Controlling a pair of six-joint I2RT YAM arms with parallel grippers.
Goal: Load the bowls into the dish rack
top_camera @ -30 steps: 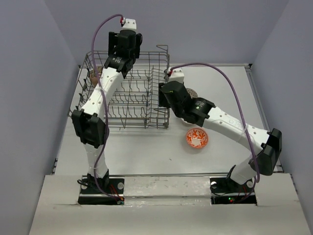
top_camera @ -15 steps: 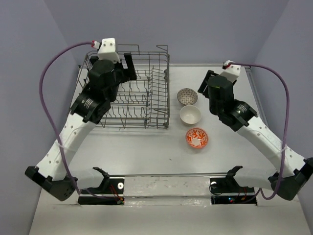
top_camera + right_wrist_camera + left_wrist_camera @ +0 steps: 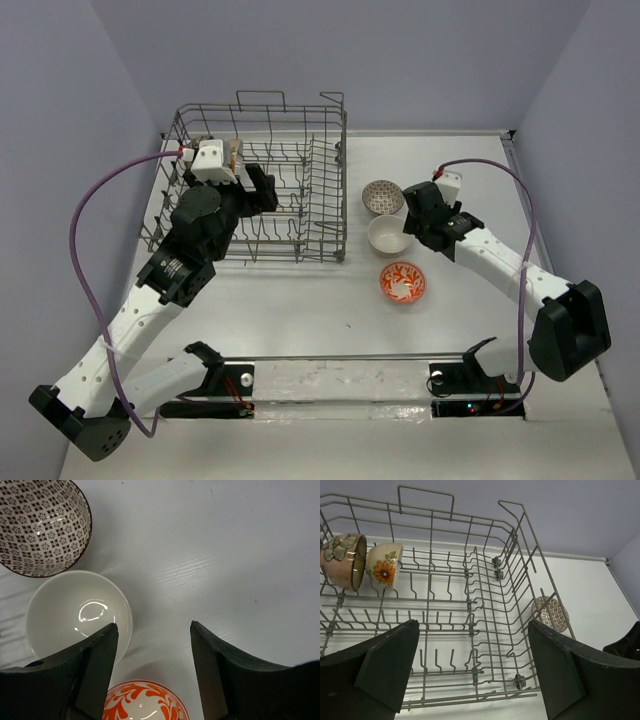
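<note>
The grey wire dish rack (image 3: 290, 215) stands at the far left, also in the left wrist view (image 3: 485, 595). Two bowls stand on edge at its far-left corner: a brown floral one (image 3: 341, 560) and a cream one with an orange flower (image 3: 384, 566). A grey-patterned bowl (image 3: 382, 197), a white bowl (image 3: 388, 234) and an orange-red bowl (image 3: 402, 282) sit on the table right of the rack. My left gripper (image 3: 260, 192) is open and empty above the rack. My right gripper (image 3: 412, 216) is open, low at the white bowl's right rim (image 3: 75, 612).
The white table (image 3: 300, 310) runs from the rack to the arm bases. Purple walls close in the left, right and back. The grey-patterned bowl shows through the rack's right side (image 3: 551, 614). The orange-red bowl (image 3: 142, 702) lies just below the right fingers.
The left arm swung back from the rack's far edge and now hangs over its middle. The right arm moved from the rack's right side, out to the right, then down beside the white bowl.
</note>
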